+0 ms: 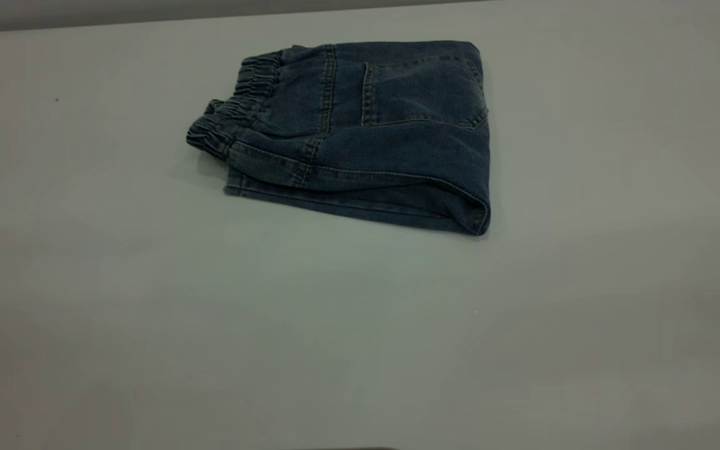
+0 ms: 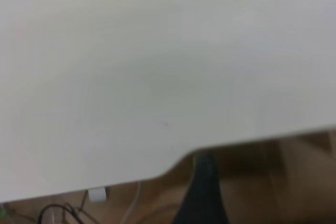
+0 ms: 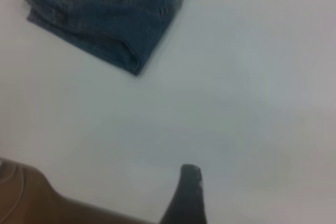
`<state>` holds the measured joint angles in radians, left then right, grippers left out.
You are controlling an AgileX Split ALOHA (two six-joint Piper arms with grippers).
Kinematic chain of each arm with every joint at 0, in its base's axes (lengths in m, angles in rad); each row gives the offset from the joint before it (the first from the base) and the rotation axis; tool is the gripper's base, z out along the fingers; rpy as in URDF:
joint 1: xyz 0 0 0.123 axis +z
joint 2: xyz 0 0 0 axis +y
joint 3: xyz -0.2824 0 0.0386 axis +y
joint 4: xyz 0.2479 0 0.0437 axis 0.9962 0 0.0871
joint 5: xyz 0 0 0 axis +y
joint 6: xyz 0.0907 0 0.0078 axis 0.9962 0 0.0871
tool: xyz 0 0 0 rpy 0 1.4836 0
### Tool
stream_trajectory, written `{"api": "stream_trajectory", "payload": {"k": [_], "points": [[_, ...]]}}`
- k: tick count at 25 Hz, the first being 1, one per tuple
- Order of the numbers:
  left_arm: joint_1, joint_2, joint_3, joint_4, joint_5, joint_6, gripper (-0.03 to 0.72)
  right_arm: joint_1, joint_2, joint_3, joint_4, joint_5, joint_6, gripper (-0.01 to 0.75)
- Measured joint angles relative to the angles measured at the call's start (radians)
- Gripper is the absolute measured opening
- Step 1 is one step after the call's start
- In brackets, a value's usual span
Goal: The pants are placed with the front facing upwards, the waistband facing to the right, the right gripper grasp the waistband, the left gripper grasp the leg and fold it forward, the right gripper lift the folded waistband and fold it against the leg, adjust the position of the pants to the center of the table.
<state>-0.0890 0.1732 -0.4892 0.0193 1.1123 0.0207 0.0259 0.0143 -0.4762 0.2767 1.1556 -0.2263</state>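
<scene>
The pants (image 1: 385, 144) lie folded into a compact denim rectangle on the white table (image 1: 360, 325), a little behind its middle. A square back pocket (image 1: 422, 90) faces up. The ruffled waistband (image 1: 235, 106) points left in the exterior view and the fold runs along the right side. Neither arm shows in that view. A dark part of my left gripper (image 2: 205, 192) shows over the table's edge (image 2: 173, 166), with no cloth near it. My right gripper (image 3: 186, 198) hovers over bare table, well apart from the pants (image 3: 110, 14), and holds nothing that I can see.
Beyond the table's edge in the left wrist view are cables (image 2: 58, 213), a small white piece (image 2: 97, 194) and brown floor. Brown floor (image 3: 26, 198) also shows past the table's rim in the right wrist view. The table's far edge (image 1: 147, 22) runs behind the pants.
</scene>
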Motion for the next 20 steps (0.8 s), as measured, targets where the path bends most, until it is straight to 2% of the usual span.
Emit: {"api": "stream_trajectory", "payload": {"k": [3,5,9,20], "points": [[0.065,-0.093,0.0,0.0,0.003,0.0,0.569,-0.02,-0.024,0.0,0.006,0.0,0.0,0.593],[0.079,-0.137,0.0,0.0,0.006,0.0,0.569,-0.037,-0.024,0.0,0.011,0.0,0.0,0.593],[0.081,-0.19,0.0,0.0,0.009,0.0,0.569,-0.063,-0.024,0.0,0.02,0.0,0.0,0.593],[0.081,-0.19,0.0,-0.001,0.013,-0.001,0.569,-0.063,-0.024,0.0,0.022,0.0,0.0,0.593]]}}
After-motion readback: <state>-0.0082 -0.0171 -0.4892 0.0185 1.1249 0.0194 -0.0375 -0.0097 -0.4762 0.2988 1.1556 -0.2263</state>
